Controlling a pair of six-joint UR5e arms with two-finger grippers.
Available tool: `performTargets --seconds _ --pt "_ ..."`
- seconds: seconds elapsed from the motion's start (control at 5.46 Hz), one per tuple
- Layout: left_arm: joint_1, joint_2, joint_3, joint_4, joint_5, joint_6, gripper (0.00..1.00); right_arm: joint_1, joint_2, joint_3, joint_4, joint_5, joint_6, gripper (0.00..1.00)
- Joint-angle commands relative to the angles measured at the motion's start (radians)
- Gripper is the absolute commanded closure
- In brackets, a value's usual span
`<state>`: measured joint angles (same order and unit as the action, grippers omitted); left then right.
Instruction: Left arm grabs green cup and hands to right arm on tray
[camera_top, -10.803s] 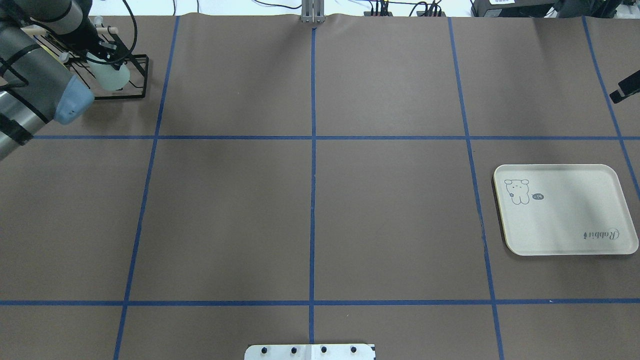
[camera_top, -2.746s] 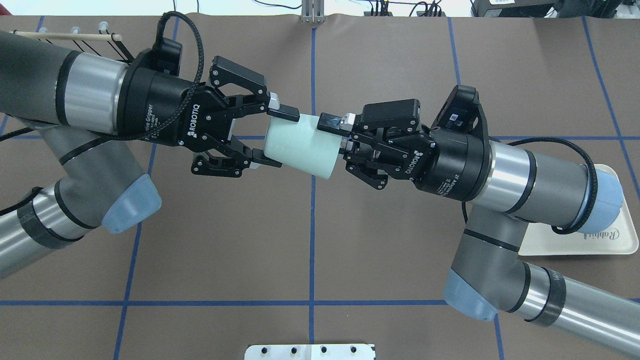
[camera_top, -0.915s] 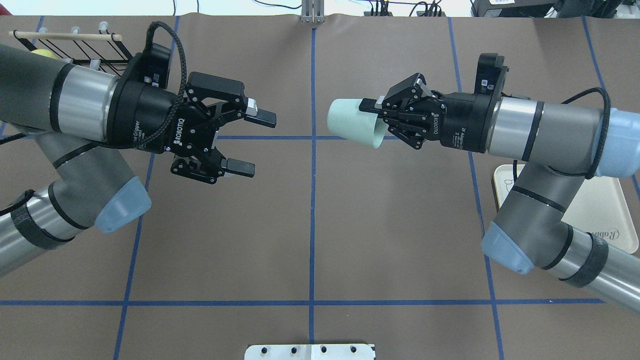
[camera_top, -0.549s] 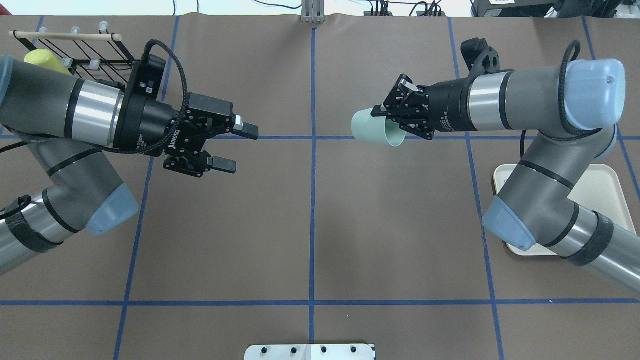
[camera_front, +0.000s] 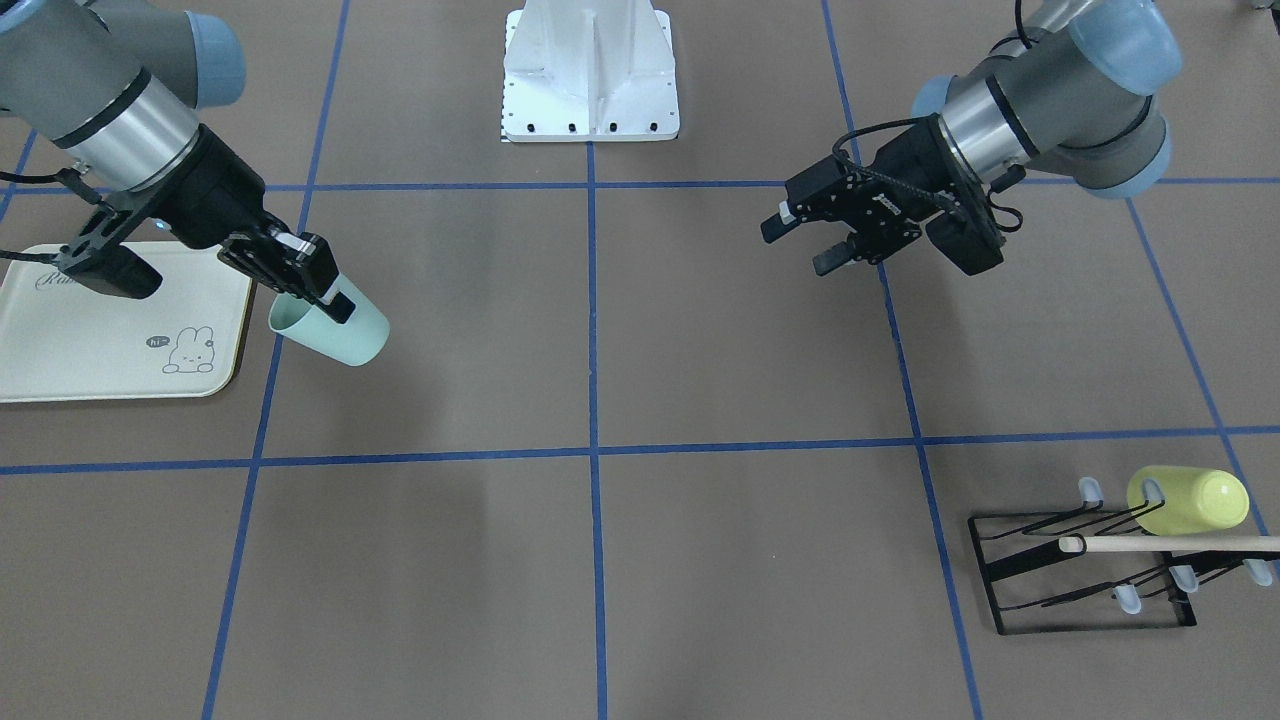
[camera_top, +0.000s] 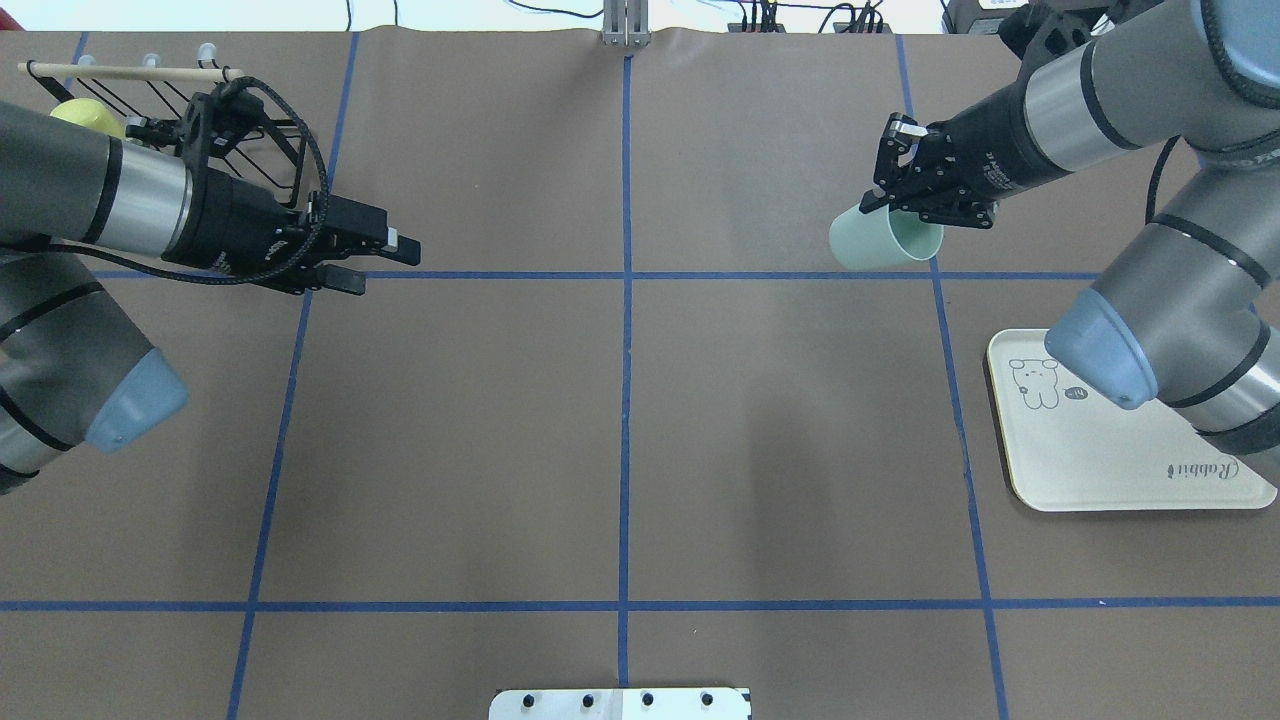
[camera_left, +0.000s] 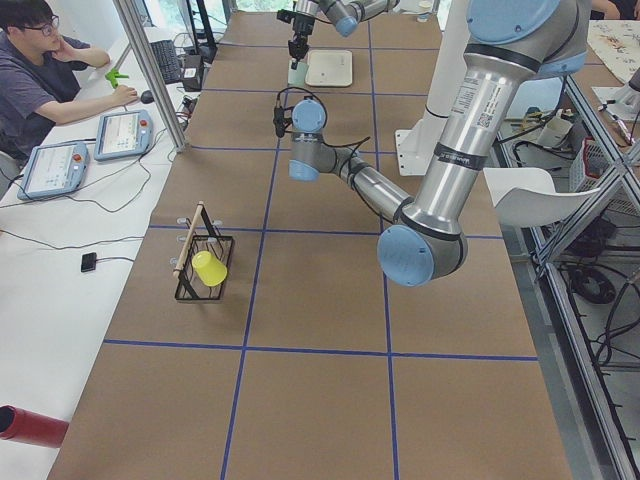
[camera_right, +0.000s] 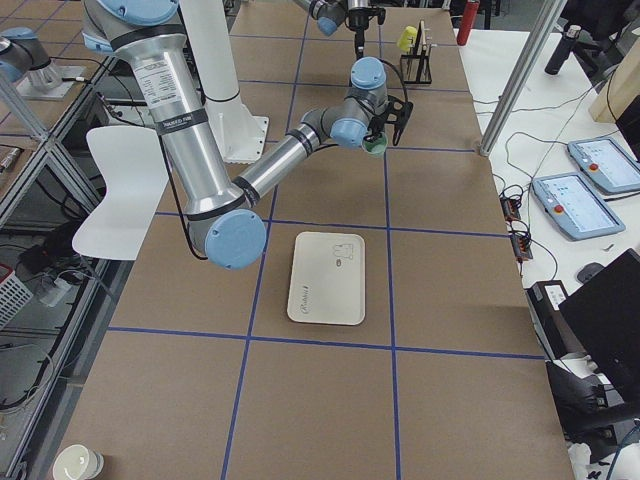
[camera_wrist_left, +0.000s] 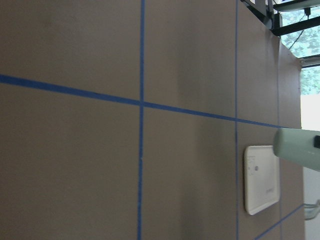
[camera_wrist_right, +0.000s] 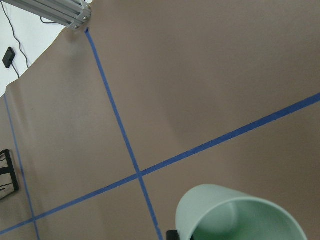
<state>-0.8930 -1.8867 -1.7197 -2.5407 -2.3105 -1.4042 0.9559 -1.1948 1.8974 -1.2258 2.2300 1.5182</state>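
The pale mint-green cup hangs tilted above the table, left of the tray and clear of it. My right gripper is shut on its rim, one finger inside and one outside. The front view shows the same grip on the cup; the right wrist view shows the cup's open mouth. The cream-white tray with the bunny drawing lies flat at the right with nothing on it; it also shows in the front view. My left gripper is open and empty at the left.
A black wire cup rack with a wooden bar stands at the far left corner and holds a yellow-green cup. The robot's white base plate is at the near edge. An operator sits beyond the table's far side.
My right gripper has carried the green cup to the right and farther back, turning its mouth more downward. My left gripper, still open and empty, has drawn back to the left.
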Motion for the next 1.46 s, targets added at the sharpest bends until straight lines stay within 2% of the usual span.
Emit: performTargets --seconds 0.0,0.18,0.37,0.73,0.92,1.1,1.28 --pt "-0.088 0.053 -0.003 0.209 0.002 0.335 0.00 0.017 -0.006 0.105 -0.346 -0.028 -0.268 1.00" --pt "-0.146 0.105 -0.009 0.303 0.002 0.542 0.00 -0.029 -0.009 0.196 -0.594 -0.130 -0.423 1.00" --pt "-0.220 0.147 -0.012 0.404 0.002 0.747 0.00 -0.049 -0.023 0.251 -0.770 -0.232 -0.566 1.00" --pt "-0.352 0.207 -0.012 0.636 -0.001 1.181 0.00 -0.049 -0.199 0.308 -0.764 -0.225 -0.811 1.00" --pt "-0.442 0.219 0.006 0.772 -0.010 1.460 0.00 -0.049 -0.317 0.292 -0.612 -0.225 -0.822 1.00" --pt "-0.548 0.216 0.014 0.907 -0.009 1.608 0.00 -0.049 -0.447 0.254 -0.399 -0.211 -0.825 1.00" --pt "-0.599 0.230 0.035 0.912 -0.013 1.639 0.00 -0.049 -0.515 0.150 -0.197 -0.208 -0.820 1.00"
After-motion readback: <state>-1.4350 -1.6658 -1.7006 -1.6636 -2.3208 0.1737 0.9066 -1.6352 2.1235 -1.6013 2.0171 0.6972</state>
